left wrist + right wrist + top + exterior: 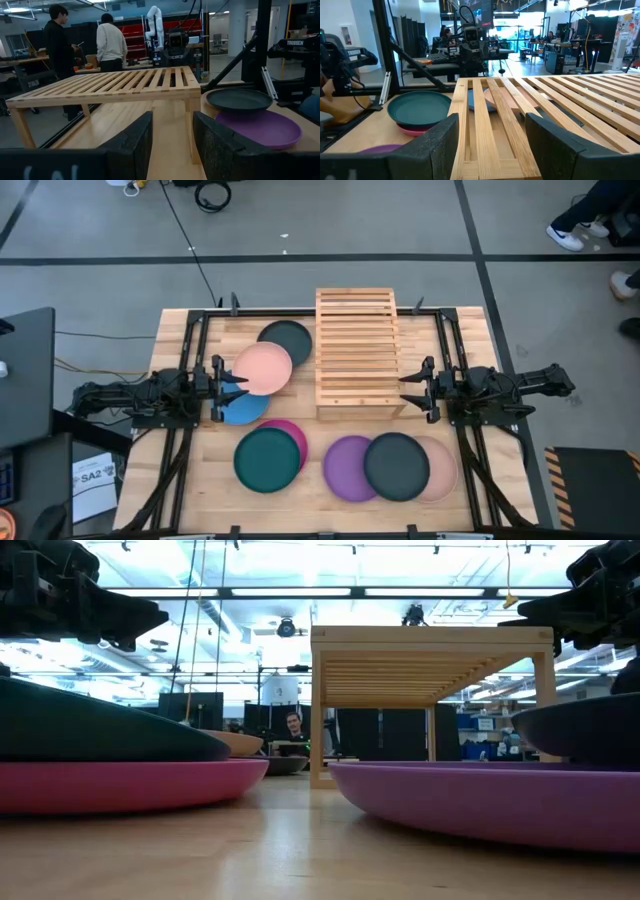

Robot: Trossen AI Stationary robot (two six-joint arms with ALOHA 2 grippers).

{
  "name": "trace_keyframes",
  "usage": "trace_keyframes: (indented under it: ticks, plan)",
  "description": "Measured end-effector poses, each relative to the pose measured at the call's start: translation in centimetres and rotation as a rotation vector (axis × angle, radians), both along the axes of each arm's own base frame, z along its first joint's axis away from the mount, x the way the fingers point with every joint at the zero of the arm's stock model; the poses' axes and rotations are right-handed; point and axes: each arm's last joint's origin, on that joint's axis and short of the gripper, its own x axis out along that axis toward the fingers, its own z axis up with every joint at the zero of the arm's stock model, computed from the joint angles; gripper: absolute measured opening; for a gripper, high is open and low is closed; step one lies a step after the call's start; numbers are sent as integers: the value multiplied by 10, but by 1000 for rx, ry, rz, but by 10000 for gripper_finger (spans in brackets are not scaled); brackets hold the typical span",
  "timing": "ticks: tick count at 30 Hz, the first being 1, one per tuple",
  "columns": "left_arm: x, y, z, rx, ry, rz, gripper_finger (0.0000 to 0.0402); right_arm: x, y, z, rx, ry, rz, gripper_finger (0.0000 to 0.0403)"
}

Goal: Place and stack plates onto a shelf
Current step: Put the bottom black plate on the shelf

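Observation:
The slatted wooden shelf (357,352) stands at the table's middle, toward the far edge. Left of it lie a dark grey plate (285,340), a salmon pink plate (264,368) overlapping it, and a blue plate (243,408). Near the front, a teal plate (267,459) rests on a magenta plate (294,434). A second dark grey plate (396,466) lies over a purple plate (345,470) and a pink plate (444,470). My left gripper (240,387) hangs open above the pink and blue plates. My right gripper (408,390) stands open by the shelf's near right corner.
Black frame rails (190,340) run along both sides of the tabletop. People stand in the room beyond the table (111,42). Bare wood shows between the two plate groups at the front (315,430).

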Motion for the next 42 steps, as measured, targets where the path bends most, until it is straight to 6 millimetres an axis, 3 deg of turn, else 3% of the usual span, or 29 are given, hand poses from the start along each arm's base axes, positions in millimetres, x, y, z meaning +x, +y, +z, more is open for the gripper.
trace_keyframes:
  ticks: [37,42]
  plan:
    - [0,0,0,0,-1,0,146,0,0,1,1,-8,0,233]
    - [0,0,1,0,-6,0,146,0,0,1,86,-12,5,233]
